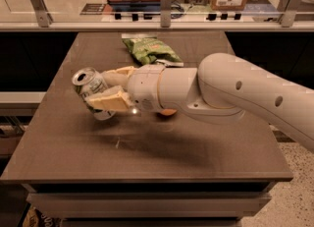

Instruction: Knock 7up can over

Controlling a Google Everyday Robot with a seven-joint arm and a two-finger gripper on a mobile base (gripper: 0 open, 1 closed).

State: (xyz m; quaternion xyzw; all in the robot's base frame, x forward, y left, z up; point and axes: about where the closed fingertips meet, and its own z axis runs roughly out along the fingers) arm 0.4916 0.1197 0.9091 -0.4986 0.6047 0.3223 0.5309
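Camera view: gripper (98,89) over the left side of the table (73,162), clenched on the 7up can (87,81), one finger behind it and one across its front. The can sits at the tool's tip, left of the wrist. Its long axis is tilted, top leaning left, away from the arm, base near the tabletop. I judge a leftward tip would lay it flat.

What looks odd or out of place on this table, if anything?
The 7up can near the left side of the table is tilted, with its top leaning up and to the left instead of standing straight. The gripper has one finger on each side of it. The green snack bag lies farther back. Nothing looks spilled.
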